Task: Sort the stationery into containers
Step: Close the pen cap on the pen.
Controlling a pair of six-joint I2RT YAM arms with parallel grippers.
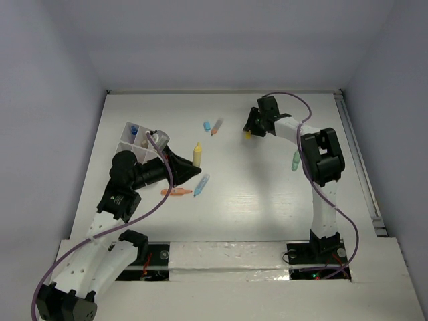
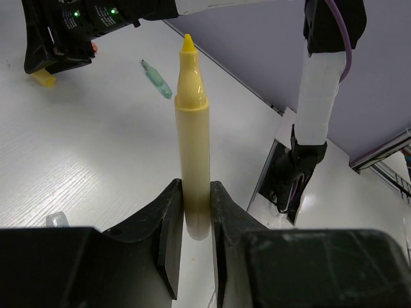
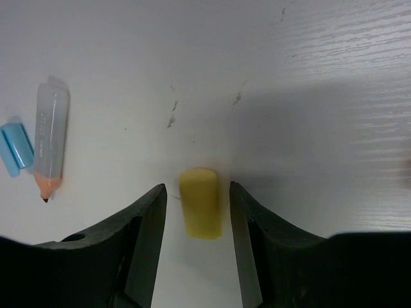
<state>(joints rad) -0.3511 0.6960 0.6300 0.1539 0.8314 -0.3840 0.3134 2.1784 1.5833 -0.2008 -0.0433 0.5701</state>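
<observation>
My left gripper (image 1: 192,168) is shut on a yellow marker (image 1: 196,154), which stands upright between the jaws with its tip up in the left wrist view (image 2: 192,141). My right gripper (image 1: 249,128) is open and low over the table. A small yellow cap (image 3: 200,203) lies between its fingers (image 3: 144,237), touching neither. The white divided box (image 1: 127,142) stands at the left with a blue-capped item (image 1: 134,128) in one compartment. An orange pen (image 1: 176,192), a blue pen (image 1: 201,184) and a green pen (image 1: 295,160) lie on the table.
A blue cap (image 3: 16,147) and a clear-capped orange pen (image 3: 50,146) lie left of my right gripper; they also show in the top view (image 1: 212,126). The green pen (image 2: 157,78) lies beside the right arm. The table's raised edge rail (image 1: 358,160) runs along the right side.
</observation>
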